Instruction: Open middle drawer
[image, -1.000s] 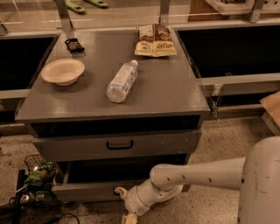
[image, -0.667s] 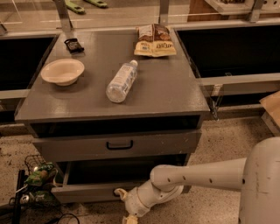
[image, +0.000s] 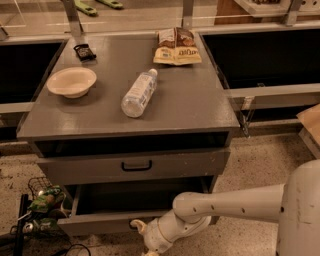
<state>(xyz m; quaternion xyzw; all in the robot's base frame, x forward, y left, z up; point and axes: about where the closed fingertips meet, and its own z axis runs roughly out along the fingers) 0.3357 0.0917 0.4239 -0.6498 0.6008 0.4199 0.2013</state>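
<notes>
Drawing out the middle drawer (image: 95, 223), which stands partly open at lower left under the bench (image: 195, 107).
Its dark inside shows below the upper drawer (image: 80, 170) front, so the opening looks well begun, with perhaps more travel left. The gripper (image: 140, 229) sits at bottom centre against the drawer's front, by the pull; it is open, not gripping.

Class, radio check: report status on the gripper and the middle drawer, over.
Gripper low, at front centre of the middle drawer. Drawer partly out, inside showing. Wire basket on floor off its left end.
</notes>
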